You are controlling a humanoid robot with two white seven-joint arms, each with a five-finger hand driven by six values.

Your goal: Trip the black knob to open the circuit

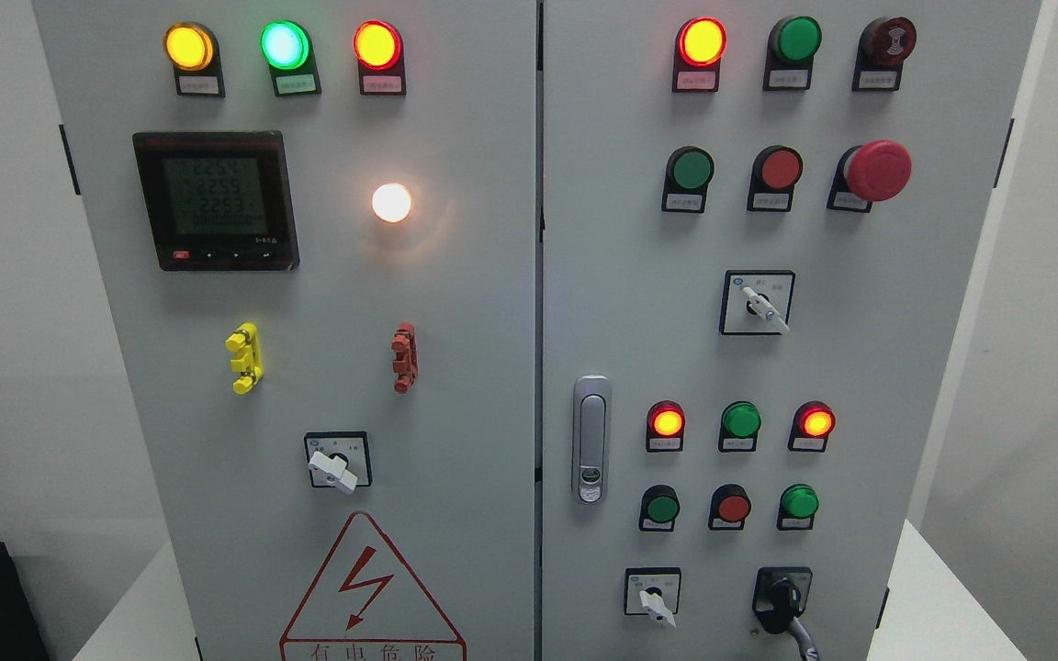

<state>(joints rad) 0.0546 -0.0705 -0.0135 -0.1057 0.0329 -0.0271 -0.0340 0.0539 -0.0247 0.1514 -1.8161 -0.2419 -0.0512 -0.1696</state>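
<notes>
No robot hand shows anywhere in the head view, so its state cannot be told. The black knob (779, 599) sits at the lower right of the right door (860, 367), beside a white selector (656, 602), untouched.

"有电危险" on red warning triangle (371, 597); "2255", "2253" on meter display (214, 197)

Grey cabinet (455, 367) carries a black knob (779, 601), red mushroom button (876, 170), yellow clip (245, 358).
</notes>
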